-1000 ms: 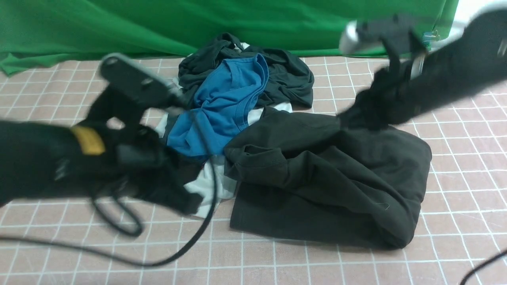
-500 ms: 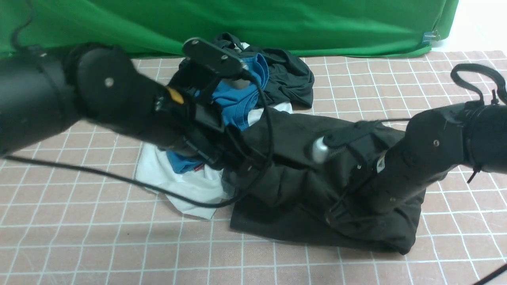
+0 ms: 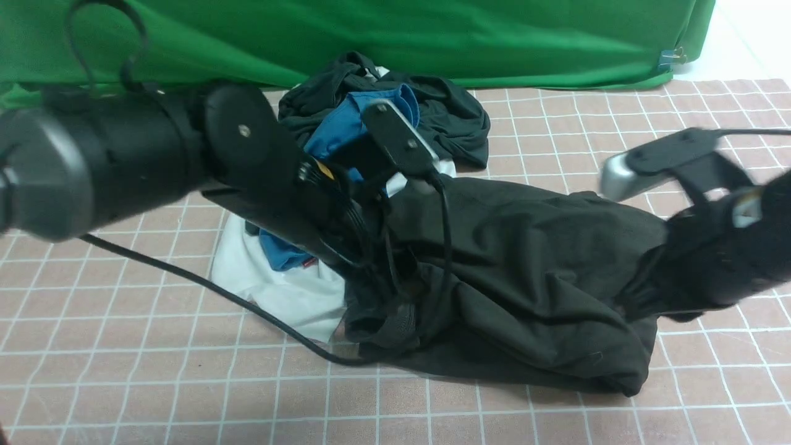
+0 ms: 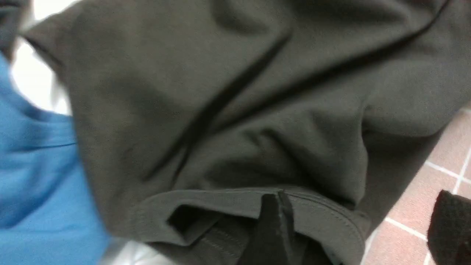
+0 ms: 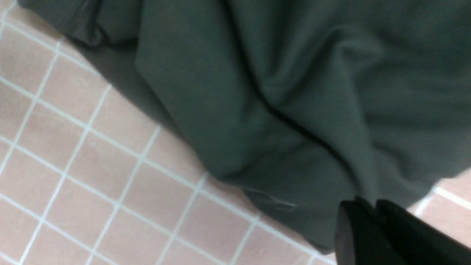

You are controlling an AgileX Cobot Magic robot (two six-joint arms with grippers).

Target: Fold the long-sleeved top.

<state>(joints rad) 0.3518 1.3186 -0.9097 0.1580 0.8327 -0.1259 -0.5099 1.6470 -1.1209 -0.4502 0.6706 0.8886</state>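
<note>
The long-sleeved top [image 3: 531, 259] is a crumpled black heap on the pink checked cloth, and no logo shows. My left arm reaches across to its near left corner. There the left gripper [image 3: 395, 315] is open. In the left wrist view one finger [image 4: 274, 228] rests on the stitched hem of the top [image 4: 235, 110], and the other finger [image 4: 449, 228] hangs over bare cloth. My right gripper [image 3: 642, 296] is at the top's right edge. Its fingers [image 5: 353, 228] are pressed together with nothing in between their tips.
A blue T-shirt [image 3: 337, 133] and a smaller dark garment [image 3: 451, 117] are piled behind the top. A white garment [image 3: 278, 290] lies to its left. The left arm's cable [image 3: 204, 284] trails over the checked cloth [image 3: 154, 383]. A green backdrop [image 3: 432, 37] closes the far side.
The left arm swung from the near left over to the top and its jaws opened wide. The right arm came down from the upper right to the top's right edge. The top is no wider than before.
</note>
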